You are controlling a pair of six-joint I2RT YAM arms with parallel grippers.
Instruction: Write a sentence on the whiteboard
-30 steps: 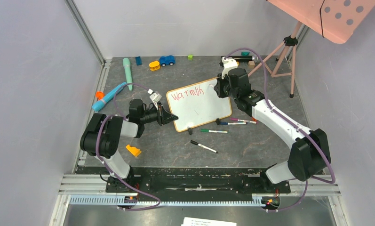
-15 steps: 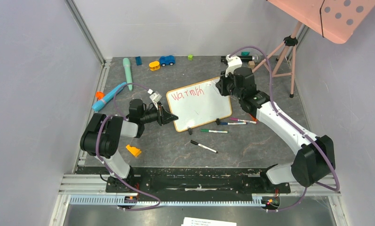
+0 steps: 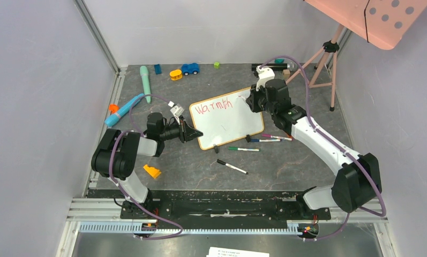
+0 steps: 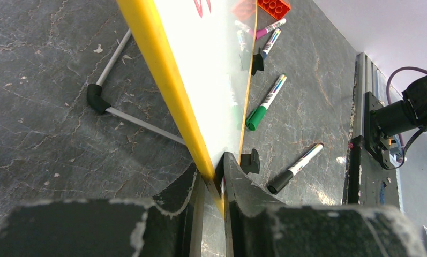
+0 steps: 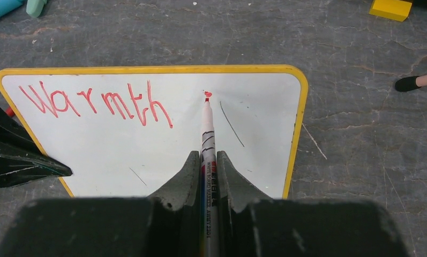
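Observation:
The whiteboard stands tilted at mid-table, with a yellowish frame and black feet. The sentence shows as one red word, "Warmth", along the top of the board; it also shows in the right wrist view. My left gripper is shut on the whiteboard's near left corner. My right gripper is shut on a red marker, whose tip touches the whiteboard just right of the word.
Loose markers lie in front of the board: green, black-capped, blue and pink. A tripod with a pink dotted panel stands back right. Toys, a teal tube and an orange piece lie around.
My right gripper has shifted slightly right with the marker, past the end of "Warmth". The left gripper and the board have not moved.

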